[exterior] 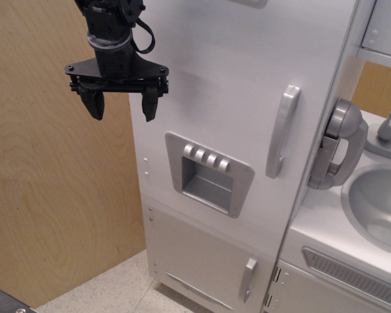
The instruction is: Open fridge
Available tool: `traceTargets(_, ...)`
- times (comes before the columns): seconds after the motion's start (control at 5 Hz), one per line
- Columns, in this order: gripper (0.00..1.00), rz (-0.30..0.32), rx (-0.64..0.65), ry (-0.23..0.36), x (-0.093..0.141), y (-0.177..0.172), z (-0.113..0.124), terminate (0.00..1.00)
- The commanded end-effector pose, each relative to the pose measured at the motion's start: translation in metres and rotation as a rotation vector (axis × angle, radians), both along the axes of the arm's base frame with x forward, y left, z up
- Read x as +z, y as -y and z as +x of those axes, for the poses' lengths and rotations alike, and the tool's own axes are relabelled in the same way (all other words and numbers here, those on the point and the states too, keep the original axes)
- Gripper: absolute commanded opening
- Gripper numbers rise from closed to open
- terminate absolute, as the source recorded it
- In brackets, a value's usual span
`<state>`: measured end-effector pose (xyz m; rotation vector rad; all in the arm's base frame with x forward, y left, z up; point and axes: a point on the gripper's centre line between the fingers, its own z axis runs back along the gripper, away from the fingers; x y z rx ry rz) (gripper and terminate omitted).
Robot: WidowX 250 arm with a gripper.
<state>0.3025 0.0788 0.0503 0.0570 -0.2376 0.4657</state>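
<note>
The fridge (228,72) is a tall white toy cabinet filling the middle of the view. Its large door is shut. A long vertical silver handle (282,130) sits near the door's right edge. A grey dispenser recess (208,173) with several buttons sits in the door's lower middle. My black gripper (122,103) hangs at the upper left, fingers pointing down and spread apart, holding nothing. It is in front of the fridge's left edge, far left of the handle.
A smaller lower door (208,261) with a short handle (248,279) is below. A sink unit (371,208) with a grey phone (339,143) and faucet (388,127) stands to the right. A plywood wall (45,182) stands at the left.
</note>
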Motion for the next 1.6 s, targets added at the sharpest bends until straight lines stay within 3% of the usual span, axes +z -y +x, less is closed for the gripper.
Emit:
traceTargets(0.0, 1.0, 0.0, 0.0, 0.0, 0.0, 0.0, 0.0, 0.0)
traceTargets(0.4, 1.0, -0.072, -0.128, -0.003, -0.001, 0.082, -0.01, 0.0)
traceTargets(0.6, 1.0, -0.067, -0.224, 0.065, 0.006, 0.12, -0.015, 0.0)
traceTargets(1.0, 1.0, -0.07, -0.308, 0.204, 0.017, 0.153, 0.019, 0.0)
traceTargets(1.4, 1.0, -0.056, -0.396, 0.267, 0.017, 0.163, 0.047, 0.0)
